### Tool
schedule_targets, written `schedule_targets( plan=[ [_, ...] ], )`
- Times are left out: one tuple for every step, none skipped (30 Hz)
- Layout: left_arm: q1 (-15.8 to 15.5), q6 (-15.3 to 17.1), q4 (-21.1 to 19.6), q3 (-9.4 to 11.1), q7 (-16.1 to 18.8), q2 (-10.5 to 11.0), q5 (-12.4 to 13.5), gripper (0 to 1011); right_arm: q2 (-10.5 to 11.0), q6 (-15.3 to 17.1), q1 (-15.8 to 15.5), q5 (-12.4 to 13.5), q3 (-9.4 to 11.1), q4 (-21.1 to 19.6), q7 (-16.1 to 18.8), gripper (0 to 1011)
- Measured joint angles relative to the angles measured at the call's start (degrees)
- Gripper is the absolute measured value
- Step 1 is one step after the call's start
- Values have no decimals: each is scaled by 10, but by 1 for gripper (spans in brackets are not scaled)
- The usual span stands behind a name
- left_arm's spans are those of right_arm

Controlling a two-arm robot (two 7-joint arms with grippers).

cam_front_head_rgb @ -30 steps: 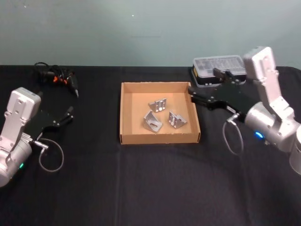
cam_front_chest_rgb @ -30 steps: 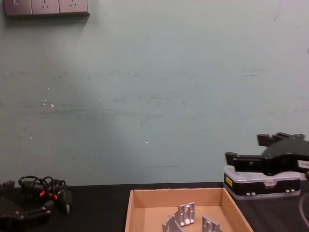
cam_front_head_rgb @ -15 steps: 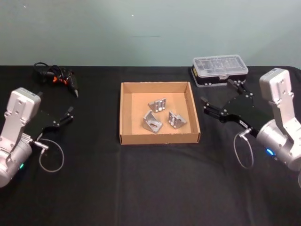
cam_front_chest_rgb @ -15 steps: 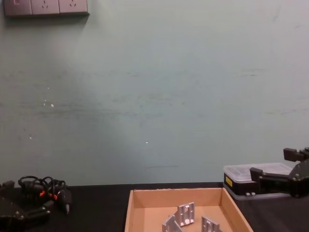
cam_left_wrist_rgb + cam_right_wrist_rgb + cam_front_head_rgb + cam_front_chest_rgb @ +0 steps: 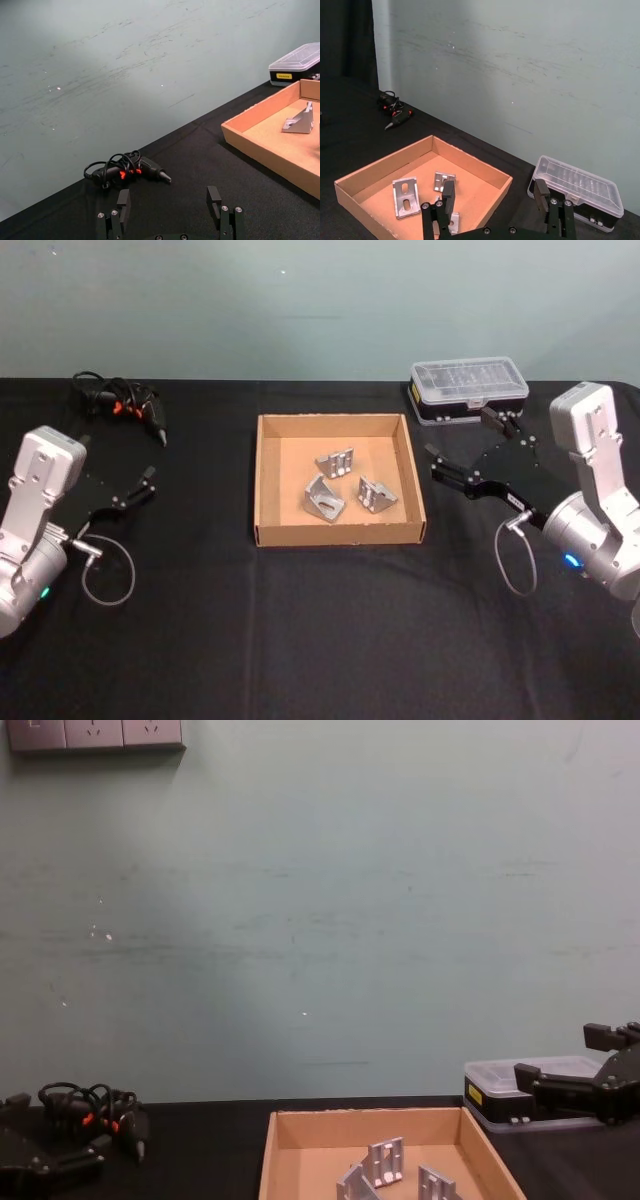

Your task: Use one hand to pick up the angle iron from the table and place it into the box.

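Three silver angle irons [image 5: 345, 485], slotted and L-shaped, lie close together inside the tan box [image 5: 268, 480] at table [image 5: 300, 640] centre. Right gripper [image 5: 462, 452], fingers spread and empty, hovers just right of the box. Left gripper [image 5: 148, 480], also open, sits far left.

No text, number or brand can be read. The small clear-lidded plastic case with a black base [image 5: 297, 64], just behind the right far corner of the shallow tan cardboard box [image 5: 260, 142], carries a small yellow label [image 5: 283, 77] on its side; its dark printing is too small to make out.
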Motion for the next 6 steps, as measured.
schedule_targets(
  plan=[
    [0, 0, 0, 0, 0, 0, 0, 1000, 0, 0, 0, 0, 0, 0, 0, 1004],
    [0, 0, 0, 0, 0, 0, 0, 1000, 0, 1, 0, 0, 0, 0, 0, 1004],
    [0, 0, 0, 0, 0, 0, 0, 1000, 0, 1, 0, 0, 0, 0, 0, 1004],
    [0, 0, 0, 0, 0, 0, 0, 1000, 0, 1, 0, 0, 0, 0, 0, 1004],
    [0, 0, 0, 0, 0, 0, 0, 1000, 0, 1, 1, 0, 0, 0, 0, 1004],
    [0, 0, 0, 0, 0, 0, 0, 1000, 0, 2, 1, 0, 0, 0, 0, 1004]
  ],
)
